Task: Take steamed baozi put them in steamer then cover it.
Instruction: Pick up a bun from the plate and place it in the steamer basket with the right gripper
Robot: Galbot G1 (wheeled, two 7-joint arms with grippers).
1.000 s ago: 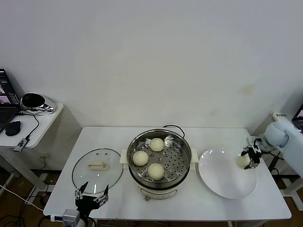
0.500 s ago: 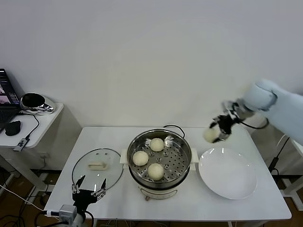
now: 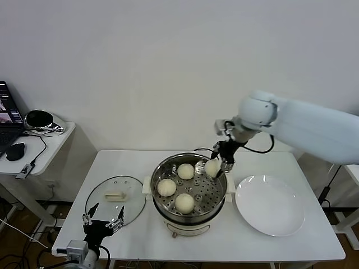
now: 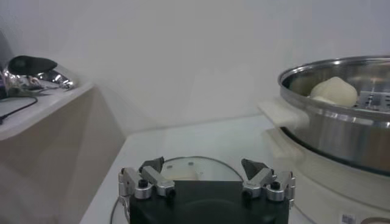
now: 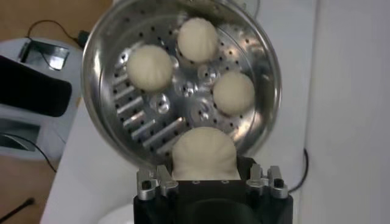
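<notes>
The steamer (image 3: 160, 170) stands mid-table with three steamed baozi on its perforated tray (image 5: 152, 109): one at the back (image 3: 185, 171), one on the left (image 3: 166, 187) and one in front (image 3: 184, 203). Just over the pot's back right rim hangs another baozi (image 3: 212, 168) (image 5: 204, 152), and my right gripper (image 3: 218, 163) (image 5: 204, 167) is shut on it. The cover (image 3: 115, 200) (image 4: 183, 167) lies flat on the table left of the pot. My left gripper (image 3: 104, 212) (image 4: 204, 167) hovers open at the cover's near edge, holding nothing.
A bare white plate (image 3: 270, 204) sits right of the steamer. A black cord (image 3: 205, 150) trails behind the pot. A side table (image 3: 33, 143) with a laptop and mouse stands to the far left, higher than the main table.
My right arm has lifted the baozi off the plate and swung it left, over to the steamer's back right rim. The left gripper has shifted slightly at the cover's near edge.
</notes>
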